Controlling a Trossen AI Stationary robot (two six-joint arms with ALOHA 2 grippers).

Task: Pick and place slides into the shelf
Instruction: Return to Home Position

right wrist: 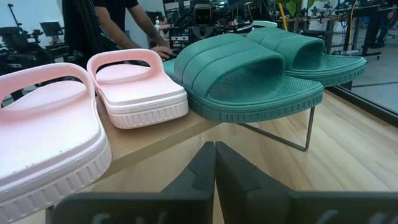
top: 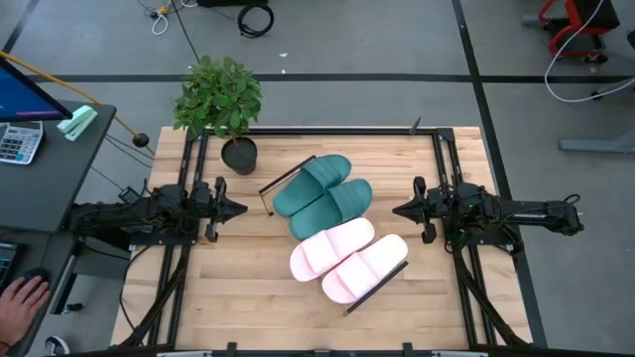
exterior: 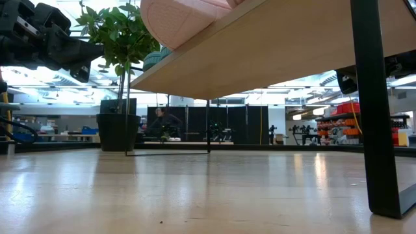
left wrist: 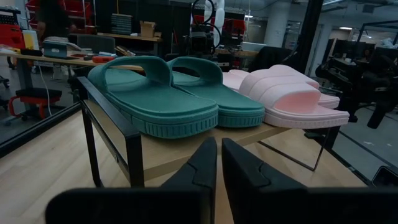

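All the slides lie side by side, soles down, on the shelf (top: 392, 279), a light wood board on black end bars at the table's middle. The teal pair (top: 322, 193) sits toward the far end, the pink pair (top: 347, 260) toward the near end. The left wrist view shows the teal slides (left wrist: 168, 93) nearest and the pink slides (left wrist: 289, 93) beyond; the right wrist view shows the pink slides (right wrist: 93, 106) and teal slides (right wrist: 261, 71). My left gripper (top: 241, 208) waits shut left of the shelf, my right gripper (top: 397, 209) shut to its right. Both touch nothing.
A potted plant (top: 223, 104) stands on the table's far left part, just beyond the shelf's far end. A desk with a calculator (top: 20, 142) and a person's hand (top: 22, 300) lie left of the table. People show in the room behind in the wrist views.
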